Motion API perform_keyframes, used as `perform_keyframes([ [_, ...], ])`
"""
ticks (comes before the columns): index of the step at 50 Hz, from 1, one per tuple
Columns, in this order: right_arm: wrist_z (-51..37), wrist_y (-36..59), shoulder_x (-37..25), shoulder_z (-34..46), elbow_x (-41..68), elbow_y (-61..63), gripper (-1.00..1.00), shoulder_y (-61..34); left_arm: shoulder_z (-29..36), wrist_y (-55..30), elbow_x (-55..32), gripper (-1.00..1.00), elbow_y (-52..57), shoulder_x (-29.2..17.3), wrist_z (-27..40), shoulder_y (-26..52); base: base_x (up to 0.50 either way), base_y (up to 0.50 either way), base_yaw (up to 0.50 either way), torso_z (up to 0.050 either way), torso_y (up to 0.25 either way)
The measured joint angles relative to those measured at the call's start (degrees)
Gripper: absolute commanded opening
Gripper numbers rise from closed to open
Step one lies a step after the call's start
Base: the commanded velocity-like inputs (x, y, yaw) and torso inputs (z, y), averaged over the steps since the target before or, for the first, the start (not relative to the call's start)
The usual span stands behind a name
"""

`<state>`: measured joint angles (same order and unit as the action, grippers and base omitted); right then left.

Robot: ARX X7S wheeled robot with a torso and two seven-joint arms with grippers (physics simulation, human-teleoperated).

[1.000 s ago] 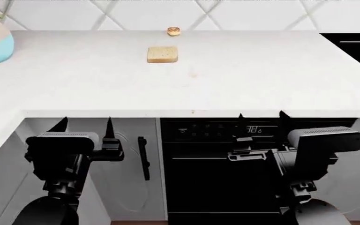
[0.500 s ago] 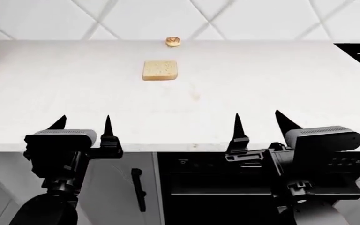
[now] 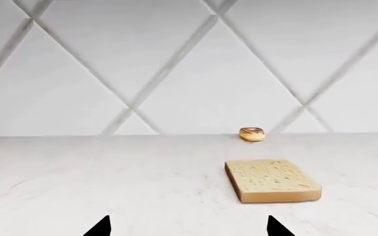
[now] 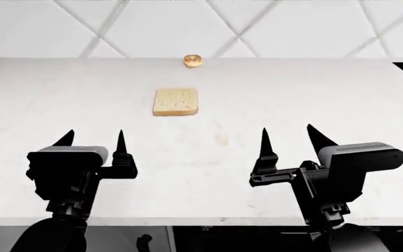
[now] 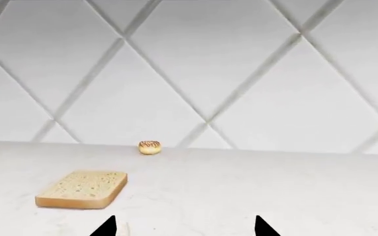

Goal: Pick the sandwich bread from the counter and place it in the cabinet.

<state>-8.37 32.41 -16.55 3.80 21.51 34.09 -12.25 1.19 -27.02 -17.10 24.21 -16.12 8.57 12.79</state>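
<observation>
The flat, square, tan sandwich bread [image 4: 176, 101] lies on the white marble-look counter [image 4: 341, 100], ahead of both black grippers, left [image 4: 93, 137] and right [image 4: 287, 136], spread wide and empty.

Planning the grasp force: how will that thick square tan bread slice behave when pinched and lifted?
The thick square tan bread slice looks porous, so probably light and squashable. It lies flat on the white marble counter, so it likely won't roll, though it may slide if nudged.
</observation>
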Motion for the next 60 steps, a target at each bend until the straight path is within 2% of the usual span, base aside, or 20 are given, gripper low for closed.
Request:
perform_keyframes([
  [35, -0.9, -0.4, -0.5, 0.7, 0.4, -0.3, 1.0, 0.3, 0.6, 0.5, -0.7, 1.0, -0.3, -0.5, 0.5, -0.3, 0.36, 0.0, 0.0, 0.0, 0.001],
  [43, -1.5, -0.1, -0.9, 1.4, -0.3, -0.5, 1.0, 0.3, 0.9, 0.5, -0.9, 1.0, 3.4, -1.0, 0.6, -3.2, 0.12, 0.0, 0.0, 0.0, 0.0],
  [51, -1.8, 3.2, -4.2, 9.0, -7.0, -1.6, 1.0, -2.5, 1.1, 0.6, -1.0, 1.0, 3.0, -1.0, 0.7, -2.9, 0.0, 0.0, 0.0, 0.0, 0.0],
  [60, 2.4, 6.5, -9.0, 24.5, -18.0, -3.0, 1.0, -8.8, 0.6, 0.7, -1.3, 1.0, 2.4, -1.1, 1.0, -2.6, 0.0, 0.0, 0.0, 0.0, 0.0],
])
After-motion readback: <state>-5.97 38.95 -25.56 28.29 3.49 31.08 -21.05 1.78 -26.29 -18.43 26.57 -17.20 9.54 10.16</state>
